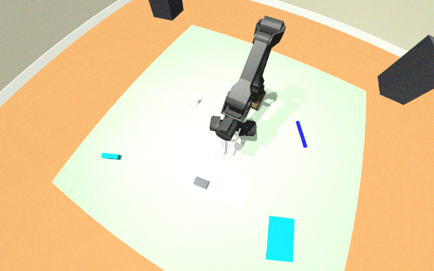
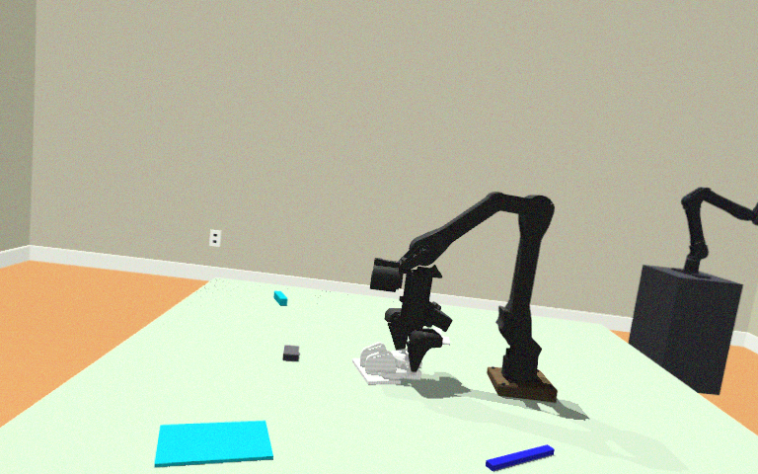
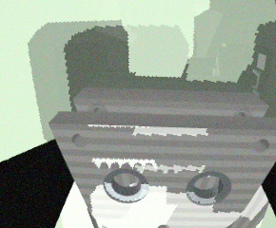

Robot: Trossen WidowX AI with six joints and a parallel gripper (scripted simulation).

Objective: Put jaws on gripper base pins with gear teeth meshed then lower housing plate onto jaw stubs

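The white gripper base (image 1: 229,156) (image 2: 375,380) (image 3: 171,99) lies on the mat. The curved jaws (image 2: 377,360) lie on it, pointing away from the arm. Whether their teeth mesh is hidden. My gripper (image 1: 234,135) (image 2: 408,359) (image 3: 167,143) points down over the rear of the base, its fingers wide apart and shut on the housing plate by two opposite edges. The housing plate (image 3: 171,148), with two ringed holes, looks roughly parallel to the base in the wrist view. Light surfaces show inside both holes. Whether it rests on the stubs cannot be told.
A small white part (image 1: 194,101) (image 2: 444,339) lies behind the arm. A grey block (image 1: 201,182) (image 2: 291,353), a small cyan block (image 1: 111,156) (image 2: 280,298), a cyan plate (image 1: 280,239) (image 2: 214,443) and a blue bar (image 1: 301,134) (image 2: 519,457) lie farther around.
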